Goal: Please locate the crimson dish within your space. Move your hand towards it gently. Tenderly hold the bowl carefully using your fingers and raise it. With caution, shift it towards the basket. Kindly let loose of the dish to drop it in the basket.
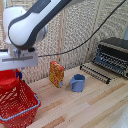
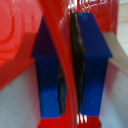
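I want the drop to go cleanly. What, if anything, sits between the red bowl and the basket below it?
Nothing visible. The gripper holds the red bowl by its rim just above the basket; the open top beneath shows no object in the way.

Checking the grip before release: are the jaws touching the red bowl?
Touching. The wrist view shows the red bowl's rim pinched between both blue pads, no gap; the basket lies below.

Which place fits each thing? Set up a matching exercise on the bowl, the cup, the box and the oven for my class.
Things:
1. bowl
2. cup
3. box
4. oven

Places:
A. at the exterior view's right, behind the wire rack
B. standing between basket and cup
C. held in the gripper above the basket
D. on the table, just right of the box

Pairs: 1-C, 2-D, 3-B, 4-A
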